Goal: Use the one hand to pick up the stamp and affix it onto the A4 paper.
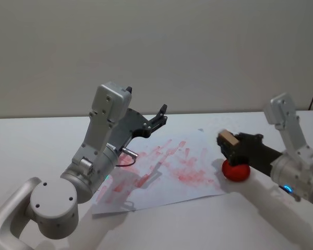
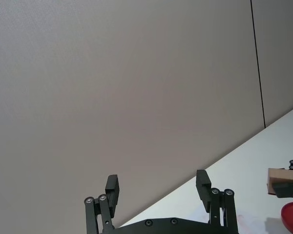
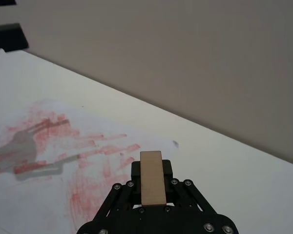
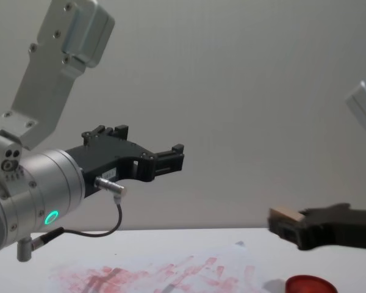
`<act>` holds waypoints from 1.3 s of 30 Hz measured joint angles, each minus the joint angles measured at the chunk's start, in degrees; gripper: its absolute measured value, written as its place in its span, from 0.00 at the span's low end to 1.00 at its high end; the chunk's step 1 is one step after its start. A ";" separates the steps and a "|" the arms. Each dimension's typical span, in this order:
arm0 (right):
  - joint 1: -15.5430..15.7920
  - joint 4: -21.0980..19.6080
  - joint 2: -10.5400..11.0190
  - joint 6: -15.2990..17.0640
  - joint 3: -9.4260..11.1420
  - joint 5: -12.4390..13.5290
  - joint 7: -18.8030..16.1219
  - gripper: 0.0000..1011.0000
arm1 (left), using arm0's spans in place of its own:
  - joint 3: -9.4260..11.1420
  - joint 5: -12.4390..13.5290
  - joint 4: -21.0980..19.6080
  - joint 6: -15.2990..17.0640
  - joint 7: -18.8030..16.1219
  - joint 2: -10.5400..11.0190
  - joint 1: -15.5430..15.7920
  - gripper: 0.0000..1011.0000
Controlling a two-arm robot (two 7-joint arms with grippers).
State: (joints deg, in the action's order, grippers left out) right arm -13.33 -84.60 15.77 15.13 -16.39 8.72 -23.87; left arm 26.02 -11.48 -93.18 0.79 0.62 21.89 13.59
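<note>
Right gripper (image 1: 227,142), pinching the stamp (image 1: 229,138) above the ink pad (image 1: 236,171) at frame right, should travel left and press flat onto the A4 paper (image 1: 182,174); left gripper (image 1: 161,114), fingers spread, idles upper centre.

Tan wooden stamp (image 1: 229,138) clamped in right gripper (image 1: 226,145) fingers, aloft beside red-smeared A4 paper (image 1: 169,174).

In the head view the right pincer (image 1: 227,144) covers the upper part of the ink pad (image 1: 236,171). Its fingers, which clamp the stamp (image 3: 152,178), hide the stamp's underside in the right wrist view. In the chest view the lower edge cuts off the ink pad and the A4 paper (image 4: 171,271). In the head view the left arm (image 1: 94,156) hides the left part of the A4 paper.
</note>
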 joint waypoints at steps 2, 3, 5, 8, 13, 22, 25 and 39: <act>-0.85 0.41 -0.62 -0.32 -0.36 0.00 -1.11 0.22 | 0.00 0.00 0.00 0.00 0.00 0.00 0.00 0.99; -1.39 0.81 -1.05 -0.42 -0.61 0.03 -2.02 0.22 | 0.00 0.00 0.00 0.00 0.00 0.00 0.00 0.99; -1.99 1.31 -1.49 -0.43 -0.90 0.10 -2.80 0.22 | 0.00 0.00 0.00 0.00 0.00 0.00 0.00 0.99; -3.02 2.28 -2.28 -0.05 -1.38 0.27 -4.31 0.22 | 0.00 0.00 0.00 0.00 0.00 0.00 0.00 0.99; -4.66 4.40 -3.55 1.46 -2.22 0.41 -6.34 0.22 | 0.00 0.00 0.00 0.00 0.00 0.00 0.00 0.99; -6.84 8.53 -5.14 5.18 -3.69 -0.93 -8.94 0.22 | 0.00 0.00 0.00 0.00 0.00 0.00 0.00 0.99; -7.51 10.03 -5.59 5.99 -4.17 -1.92 -9.67 0.22 | 0.00 0.00 0.00 0.00 0.00 0.00 0.00 0.99; -9.86 15.37 -7.02 7.57 -5.83 -5.20 -11.73 0.22 | 0.00 0.00 0.00 0.00 0.00 0.00 0.00 0.99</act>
State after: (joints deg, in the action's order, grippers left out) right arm -23.19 -69.22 8.75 22.70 -22.23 3.52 -35.61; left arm 26.03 -11.48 -93.18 0.79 0.63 21.89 13.59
